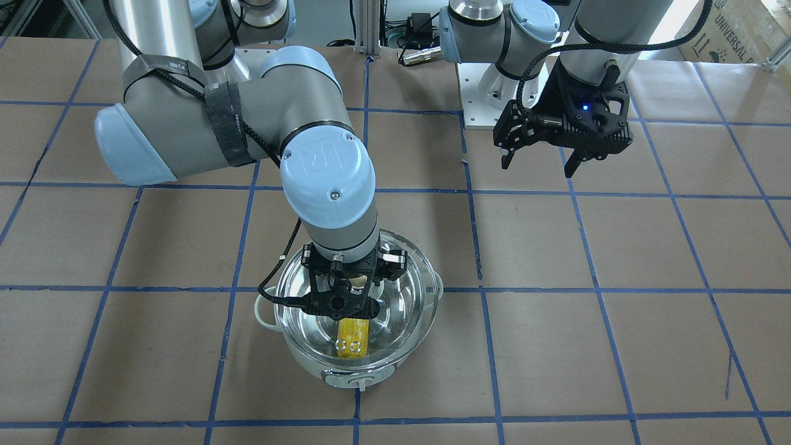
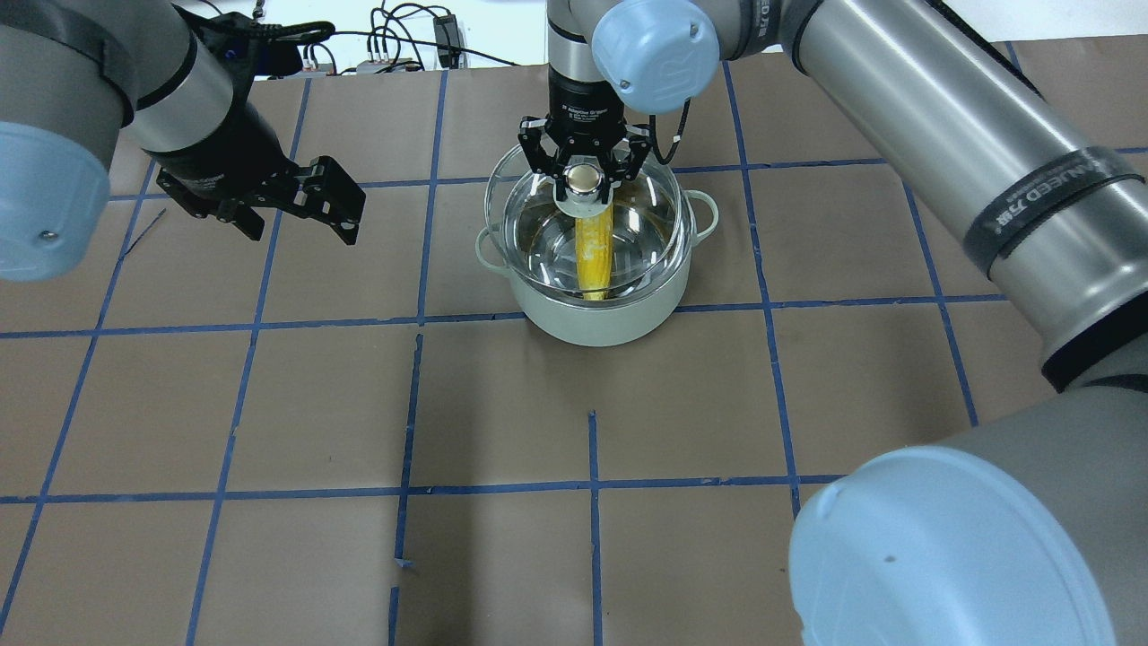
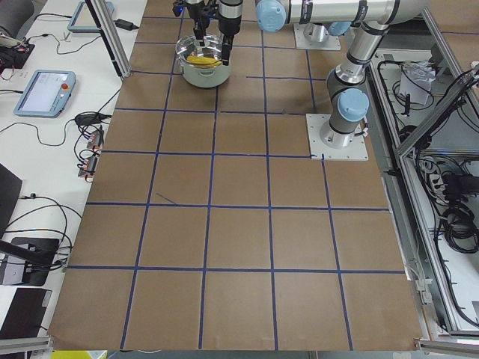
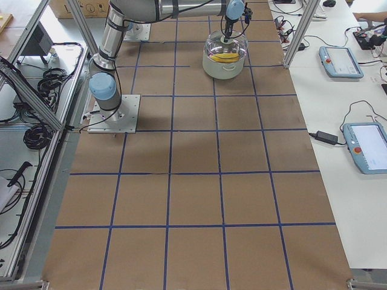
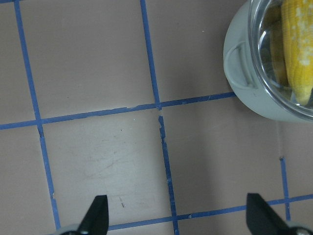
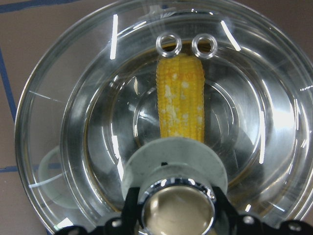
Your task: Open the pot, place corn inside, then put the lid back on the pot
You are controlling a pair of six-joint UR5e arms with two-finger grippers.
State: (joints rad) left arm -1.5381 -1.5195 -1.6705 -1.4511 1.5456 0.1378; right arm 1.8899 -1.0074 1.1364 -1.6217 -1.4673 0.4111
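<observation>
Table [image 2: 269,404] of brown paper with a blue tape grid carries the mint-white pot [image 2: 601,323] near its far middle. The glass lid [image 2: 650,224] sits directly over the pot mouth, roughly centred. From the right side view it looks a little raised off the rim, but I cannot tell whether it is seated. The corn cob [image 2: 594,256] lies flat on the steel floor inside, its long axis running near-to-far from the robot, passing right under the lid centre. The right gripper [image 2: 585,178] comes straight down from above, its 2 fingers closed around the ball knob [image 6: 177,211], so the pot is directly below it and lowering looks like all that remains. The left gripper [image 1: 536,162] hovers well apart on the pot's left, spread wide and holding nothing, so the right arm is the nearer one. The right wrist view shows the 2 steam holes [image 6: 168,45] above the corn's blunt end, which the overhead misses. The left wrist view shows the pot's edge and part of the corn inside.
</observation>
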